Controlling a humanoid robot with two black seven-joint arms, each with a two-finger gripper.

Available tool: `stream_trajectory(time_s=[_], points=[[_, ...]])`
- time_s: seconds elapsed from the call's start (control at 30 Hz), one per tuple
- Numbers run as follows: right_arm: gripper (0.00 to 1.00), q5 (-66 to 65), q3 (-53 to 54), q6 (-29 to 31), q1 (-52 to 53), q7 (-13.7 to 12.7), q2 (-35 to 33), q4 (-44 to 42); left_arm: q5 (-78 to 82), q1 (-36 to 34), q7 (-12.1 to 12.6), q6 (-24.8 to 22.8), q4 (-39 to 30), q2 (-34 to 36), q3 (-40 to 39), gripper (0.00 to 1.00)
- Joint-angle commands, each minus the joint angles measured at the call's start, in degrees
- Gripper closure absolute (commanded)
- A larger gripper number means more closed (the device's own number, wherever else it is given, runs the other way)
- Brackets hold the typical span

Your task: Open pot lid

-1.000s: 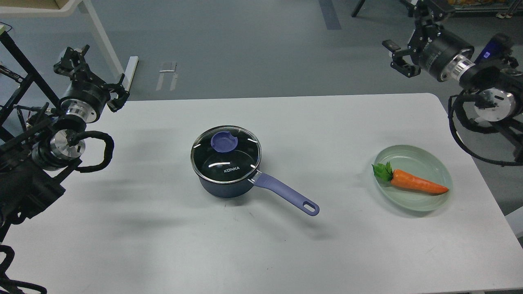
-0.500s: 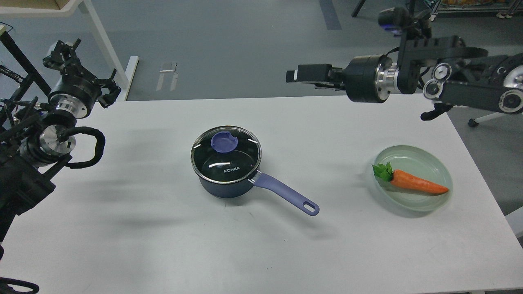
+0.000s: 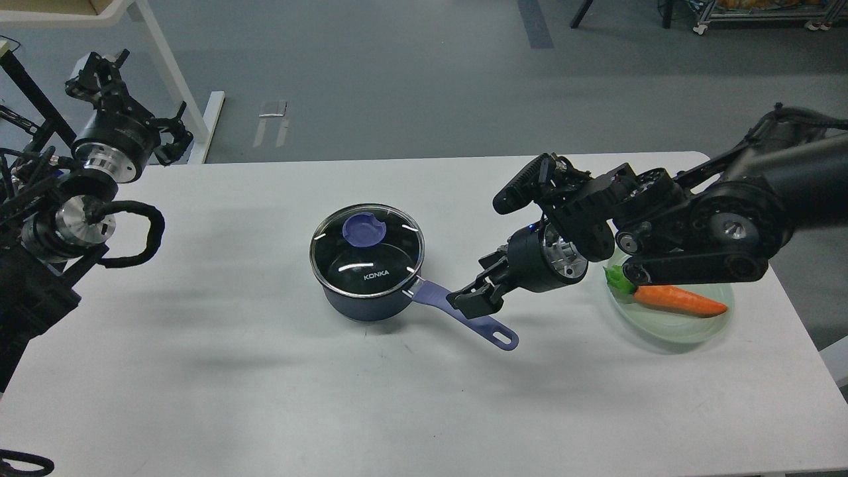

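The dark blue pot (image 3: 363, 305) stands at the table's middle, its lavender handle (image 3: 497, 334) pointing to the front right. The glass lid (image 3: 366, 250) with the purple knob (image 3: 364, 230) and "KONKA" lettering sits closed on it. My right gripper (image 3: 478, 286) is low over the middle of the handle and covers part of it. Its fingers look spread; I cannot tell whether they touch the handle. My left gripper (image 3: 132, 103) is open and empty, raised beyond the table's far left corner.
A pale green oval plate (image 3: 689, 328) with an orange carrot (image 3: 679, 300) lies at the right, partly under my right forearm. The white table (image 3: 265, 397) ends at the front and right. A white frame leg stands beyond the far left.
My right arm has swung down and left from high over the far right edge to the pot's handle. My left gripper has drifted slightly up and left. Pot and lid have not moved.
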Motion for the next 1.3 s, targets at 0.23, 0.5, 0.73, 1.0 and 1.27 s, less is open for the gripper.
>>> stream_trajectory(time_s=[0.23, 0.5, 0.73, 1.0, 1.27], points=[[0.38, 0.9, -1.8, 0.0, -1.4, -0.3, 1.7, 0.4, 0.2, 0.2, 0.0, -0.4, -0.3, 1.3, 0.0, 0.01], [0.57, 1.0, -1.7, -0.1, -2.9, -0.3, 1.5, 0.4, 3.1, 0.2, 0.0, -0.3, -0.3, 0.7, 0.0, 0.01], [0.75, 0.9, -1.7, -0.1, -2.1, -0.3, 0.8, 1.7, 4.1, 0.0, 0.0, -0.4, -0.4, 0.3, 0.8, 0.01], [0.89, 1.0, -1.8, 0.0, -1.4, -2.6, -1.7, 3.3, 11.5, -1.6, 0.4, -0.3, -5.9, 1.1, 5.6, 0.01], [0.89, 1.0, -1.8, 0.2, -1.4, -2.6, -5.7, 5.6, 43.9, -2.1, 0.1, 1.6, -19.8, 0.5, 5.4, 0.01]])
